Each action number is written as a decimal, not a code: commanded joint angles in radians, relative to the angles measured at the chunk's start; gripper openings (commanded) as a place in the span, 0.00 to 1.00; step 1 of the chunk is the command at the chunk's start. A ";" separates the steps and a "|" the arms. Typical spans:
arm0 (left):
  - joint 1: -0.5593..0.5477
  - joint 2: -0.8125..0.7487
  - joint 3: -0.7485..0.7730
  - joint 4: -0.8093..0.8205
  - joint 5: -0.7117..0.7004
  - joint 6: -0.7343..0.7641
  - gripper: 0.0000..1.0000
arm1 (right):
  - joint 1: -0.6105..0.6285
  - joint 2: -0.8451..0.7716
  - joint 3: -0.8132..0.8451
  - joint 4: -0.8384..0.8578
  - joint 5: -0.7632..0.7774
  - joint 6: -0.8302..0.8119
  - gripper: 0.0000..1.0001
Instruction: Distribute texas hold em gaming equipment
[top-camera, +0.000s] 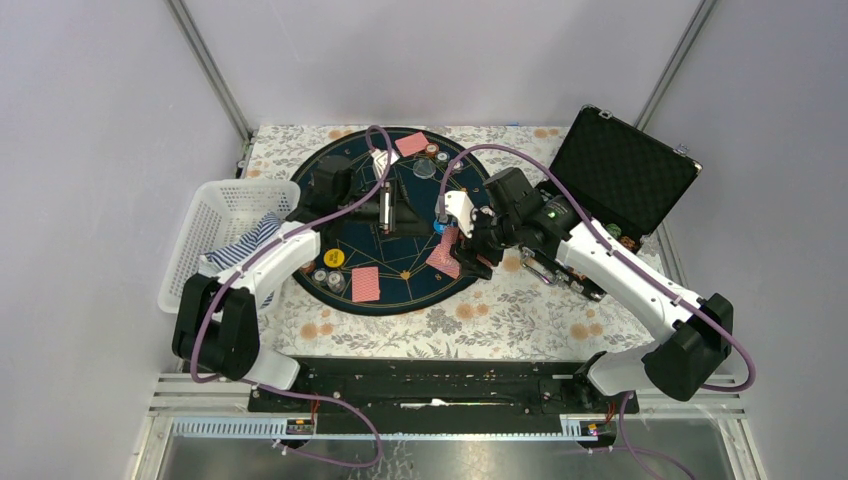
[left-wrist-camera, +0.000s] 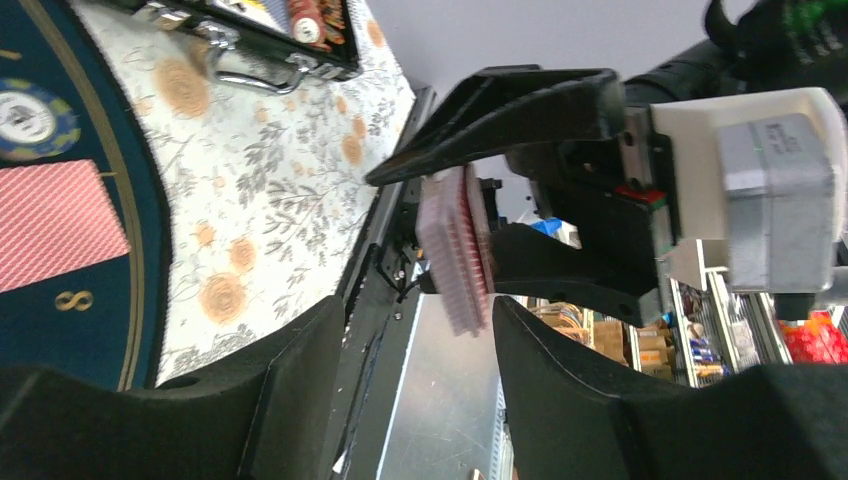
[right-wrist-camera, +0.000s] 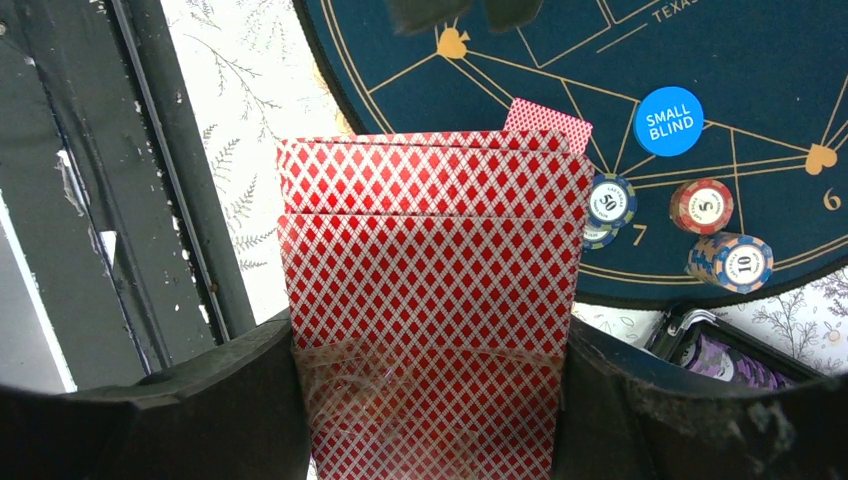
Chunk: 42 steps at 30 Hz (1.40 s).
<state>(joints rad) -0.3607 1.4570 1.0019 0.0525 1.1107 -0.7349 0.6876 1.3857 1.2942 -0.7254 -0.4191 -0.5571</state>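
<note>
The right gripper (right-wrist-camera: 430, 345) is clamped on a deck of cards (right-wrist-camera: 430, 280). Its two black fingers press the deck's long edges, so the red backs face its own camera. The top cards sit stepped a little past the rest, probably so one can be peeled off.

Directly opposite, the left gripper (left-wrist-camera: 415, 320) has its fingers apart and empty, with the deck's free end just ahead of the gap. It looks set to pinch a card for dealing.

Beyond the deck from the right jaws lie a blue button (right-wrist-camera: 669, 121) marked "small blind" and a few chips (right-wrist-camera: 701, 205), grouped close together, likely one player's share. Off to the side of the left jaws, a dealt card (left-wrist-camera: 55, 225) lies face down.

All of this rests on a round dark-blue mat (top-camera: 405, 285) over a flowered tablecloth (top-camera: 500, 320). An open black case (top-camera: 620, 170) stands behind the right arm, and a white basket (top-camera: 225, 215) sits beside the left arm. Pale walls (top-camera: 420, 60) enclose the table.
</note>
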 joint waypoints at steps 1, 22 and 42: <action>-0.041 -0.038 0.002 0.145 0.054 -0.071 0.61 | 0.016 -0.023 0.009 0.027 0.009 -0.014 0.07; -0.104 0.015 0.053 0.006 0.017 0.028 0.56 | 0.031 -0.003 0.039 0.028 0.032 -0.001 0.06; -0.041 -0.005 0.045 -0.075 -0.017 0.065 0.26 | 0.033 -0.031 0.026 0.041 0.079 0.003 0.03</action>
<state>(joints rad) -0.4210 1.4929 1.0470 -0.0158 1.1130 -0.6998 0.7116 1.4052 1.3079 -0.7280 -0.3393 -0.5556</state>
